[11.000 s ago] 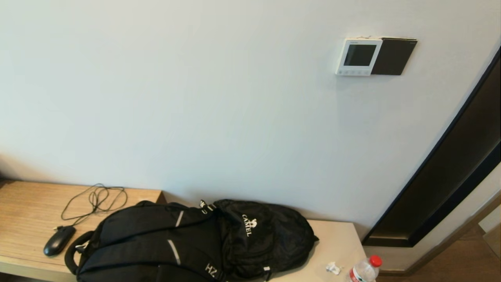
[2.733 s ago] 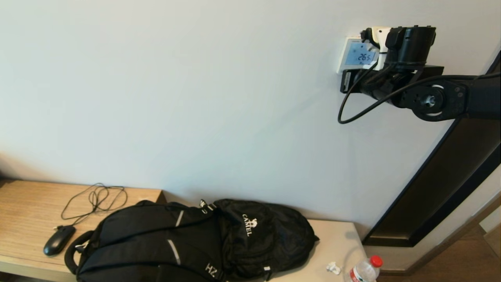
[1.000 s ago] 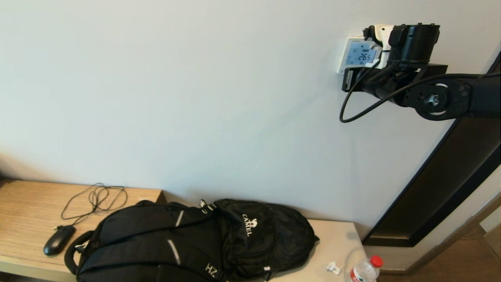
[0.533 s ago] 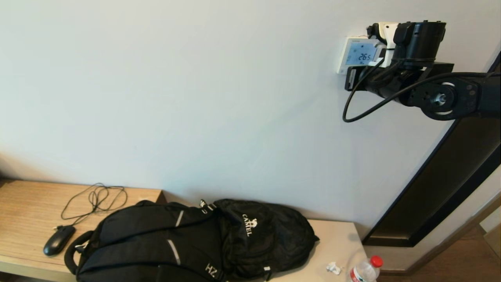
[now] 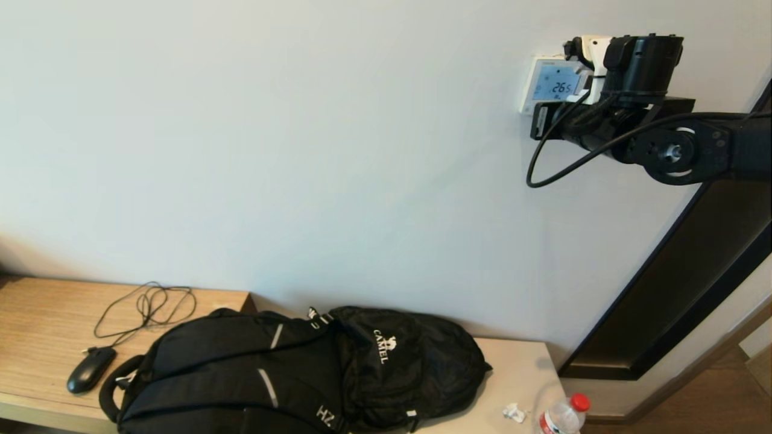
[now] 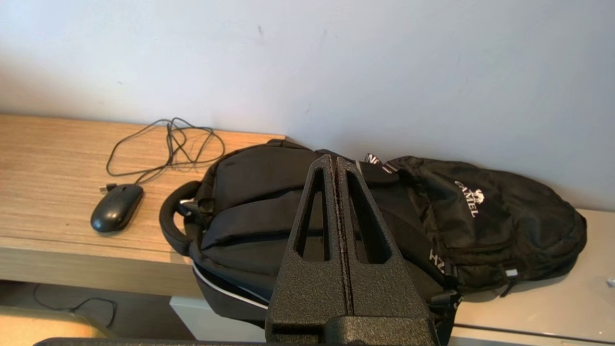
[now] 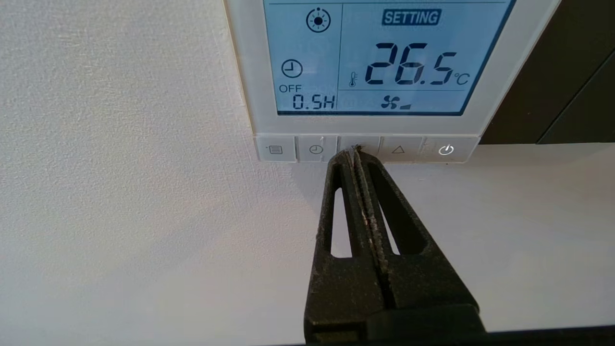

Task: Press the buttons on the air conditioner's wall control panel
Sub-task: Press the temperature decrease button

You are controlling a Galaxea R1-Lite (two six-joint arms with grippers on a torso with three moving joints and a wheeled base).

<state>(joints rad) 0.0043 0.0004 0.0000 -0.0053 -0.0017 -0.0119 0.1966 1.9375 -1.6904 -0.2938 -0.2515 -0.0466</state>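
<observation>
Five buttons (image 7: 367, 149) line the lit thermostat (image 7: 379, 72); my right gripper (image 7: 354, 154), jaws clenched, touches the middle one. I judge pressing underway. Left gripper (image 6: 336, 163) clenched above backpack (image 6: 480, 226).

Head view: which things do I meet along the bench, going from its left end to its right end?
Black mouse with its cable → black backpack → small crumpled white scrap → plastic bottle with red cap.

One control panel (image 7: 370, 72) with five buttons (image 7: 358, 149), one backpack (image 5: 301, 374), one mouse (image 5: 90, 369), one bottle (image 5: 562, 416).
</observation>
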